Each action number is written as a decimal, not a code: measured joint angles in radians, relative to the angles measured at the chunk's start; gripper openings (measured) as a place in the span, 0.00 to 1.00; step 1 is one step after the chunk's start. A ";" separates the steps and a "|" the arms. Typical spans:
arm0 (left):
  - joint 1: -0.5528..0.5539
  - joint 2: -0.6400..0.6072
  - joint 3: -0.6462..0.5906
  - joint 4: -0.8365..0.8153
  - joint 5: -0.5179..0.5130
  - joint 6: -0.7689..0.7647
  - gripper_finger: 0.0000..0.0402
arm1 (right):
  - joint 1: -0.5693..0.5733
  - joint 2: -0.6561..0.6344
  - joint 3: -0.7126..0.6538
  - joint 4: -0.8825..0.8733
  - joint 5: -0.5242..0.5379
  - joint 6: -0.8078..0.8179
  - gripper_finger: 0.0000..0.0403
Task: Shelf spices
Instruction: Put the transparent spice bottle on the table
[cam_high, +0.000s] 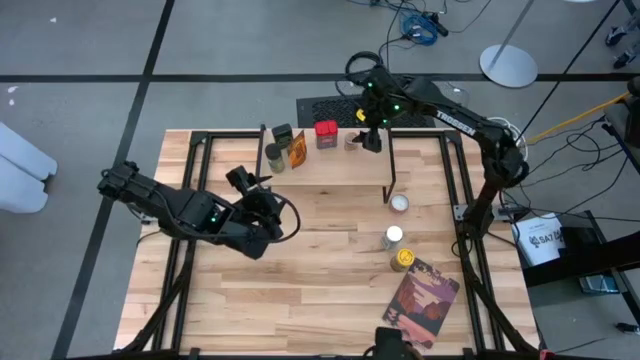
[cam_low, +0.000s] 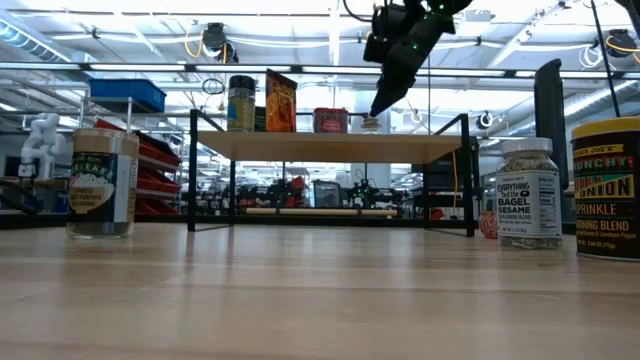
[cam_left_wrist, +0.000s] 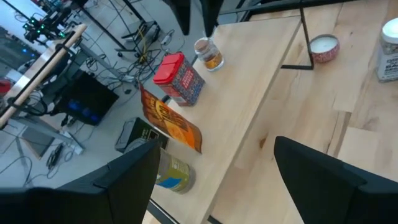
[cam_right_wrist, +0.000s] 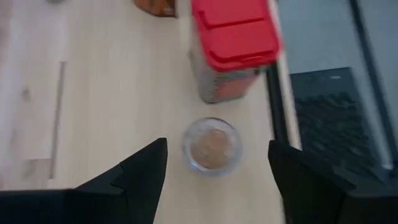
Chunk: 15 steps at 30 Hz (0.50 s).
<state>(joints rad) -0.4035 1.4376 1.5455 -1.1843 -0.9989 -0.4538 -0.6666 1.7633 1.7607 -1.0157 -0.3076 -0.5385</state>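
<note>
Wood planks make up the surface (cam_high: 330, 290), with the shelf (cam_high: 330, 165) along its far edge carrying a red-lidded tin (cam_high: 326, 134), an orange-labelled packet (cam_high: 297, 150), two darker jars and a small clear jar (cam_high: 352, 141). Right pincer (cam_high: 371, 139) hangs just above that clear jar (cam_right_wrist: 212, 145), fingers spread and empty. Left pincer (cam_high: 250, 182) hovers over the surface in front of the shelf, likewise wide open and empty, while three jars (cam_high: 393, 238) and a book (cam_high: 422, 300) sit on the surface to the right.
</note>
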 joint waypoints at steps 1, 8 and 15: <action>0.004 0.000 0.000 0.000 0.000 0.001 0.81 | 0.000 0.005 0.000 0.000 -0.013 0.000 0.66; 0.031 0.000 0.000 0.001 0.000 0.018 0.81 | 0.007 0.036 0.000 -0.011 -0.011 0.013 0.66; 0.044 0.000 0.000 0.001 0.000 0.024 0.81 | 0.008 0.065 0.000 -0.024 -0.008 0.006 0.66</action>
<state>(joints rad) -0.3592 1.4376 1.5455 -1.1831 -0.9988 -0.4297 -0.6590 1.8288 1.7607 -1.0401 -0.3159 -0.5323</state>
